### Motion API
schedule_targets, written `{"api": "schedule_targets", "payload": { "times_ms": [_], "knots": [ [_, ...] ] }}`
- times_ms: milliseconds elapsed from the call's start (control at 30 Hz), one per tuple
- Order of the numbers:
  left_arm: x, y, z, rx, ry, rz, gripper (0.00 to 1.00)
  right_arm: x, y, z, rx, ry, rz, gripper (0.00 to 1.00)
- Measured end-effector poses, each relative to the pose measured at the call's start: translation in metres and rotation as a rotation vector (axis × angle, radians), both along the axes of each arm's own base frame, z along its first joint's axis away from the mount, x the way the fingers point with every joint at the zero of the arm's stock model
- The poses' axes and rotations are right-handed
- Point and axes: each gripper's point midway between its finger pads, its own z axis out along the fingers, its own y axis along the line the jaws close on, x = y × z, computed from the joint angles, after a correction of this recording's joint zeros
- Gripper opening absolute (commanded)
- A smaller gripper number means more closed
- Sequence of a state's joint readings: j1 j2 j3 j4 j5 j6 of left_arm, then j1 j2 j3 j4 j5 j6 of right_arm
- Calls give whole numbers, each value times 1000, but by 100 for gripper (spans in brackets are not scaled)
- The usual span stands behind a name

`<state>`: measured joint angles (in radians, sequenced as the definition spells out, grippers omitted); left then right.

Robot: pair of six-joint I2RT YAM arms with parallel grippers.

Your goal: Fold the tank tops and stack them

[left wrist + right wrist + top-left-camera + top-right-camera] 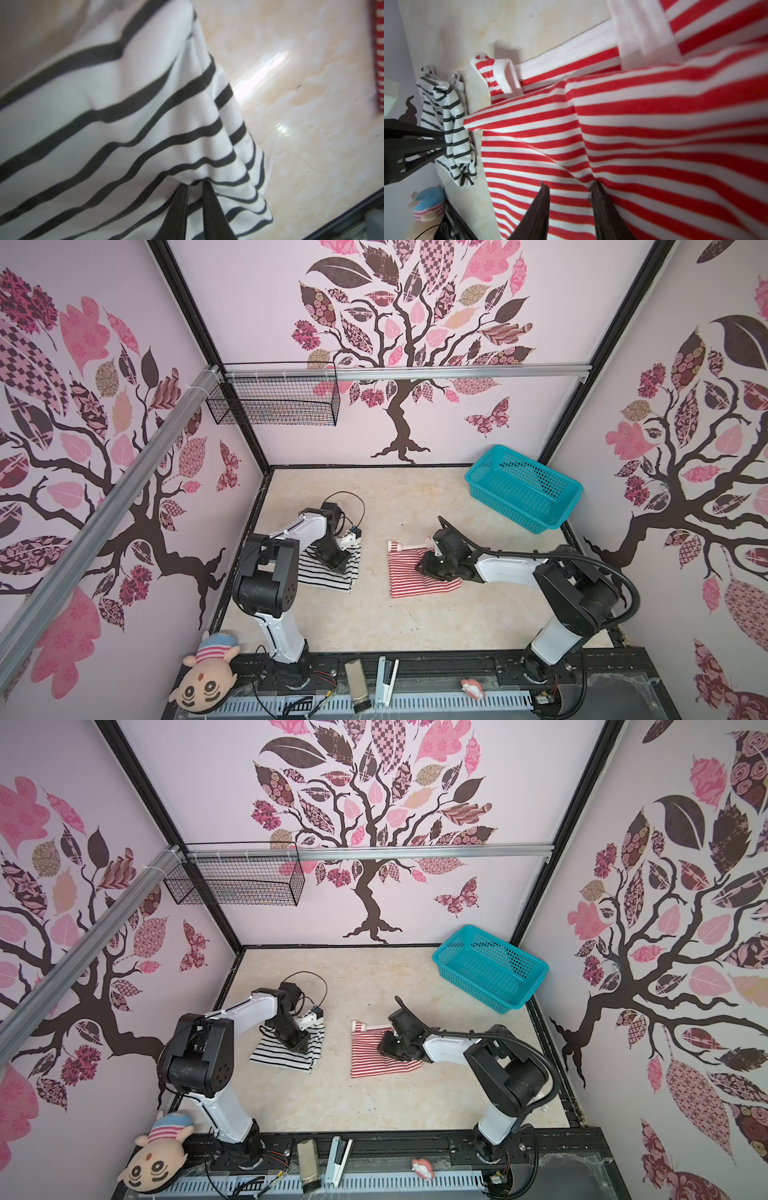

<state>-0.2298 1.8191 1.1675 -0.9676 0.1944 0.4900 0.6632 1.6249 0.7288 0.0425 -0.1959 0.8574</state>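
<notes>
1. Step in hand, by the look of it: folding, one top per arm. Stacking not begun, the two tops lying apart.
2. Red-and-white tank top (411, 585): flat on the table, robotward of the teal basket (511, 504), near it but not touching.
3. Black-and-white tank top (324, 576): beyond the red one as reckoned from the basket, well apart from it, partly doubled with uneven edges.
4. Left gripper (195, 185): clenched on a pinch of black-and-white cloth, drawn up like a tent.
5. Right gripper (569, 186): jaws part-way apart, tips on red cloth, creases running to one fingertip (596, 187). Cannot tell whether a layer is caught.
6. Next, probably: carry each edge across to finish the fold, then lay one top on the other. Calls for a low carry and a pinch through every layer, soft knit slipping easily.
</notes>
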Motion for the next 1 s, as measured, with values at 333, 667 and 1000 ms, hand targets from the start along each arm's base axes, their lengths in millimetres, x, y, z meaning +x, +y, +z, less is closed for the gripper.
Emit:
{"api": "schedule_targets", "payload": {
  "times_ms": [333, 667, 1000],
  "knots": [
    [22, -132, 1, -180, 94, -77, 19, -52, -109, 0, -199, 12, -247, 41],
    [3, -173, 6, -190, 92, -171, 42, -50, -128, 40, -117, -86, -266, 50],
    [-7, -185, 82, -263, -81, -244, 75, -24, -159, 89, -178, -162, -335, 89]
  ]
}}
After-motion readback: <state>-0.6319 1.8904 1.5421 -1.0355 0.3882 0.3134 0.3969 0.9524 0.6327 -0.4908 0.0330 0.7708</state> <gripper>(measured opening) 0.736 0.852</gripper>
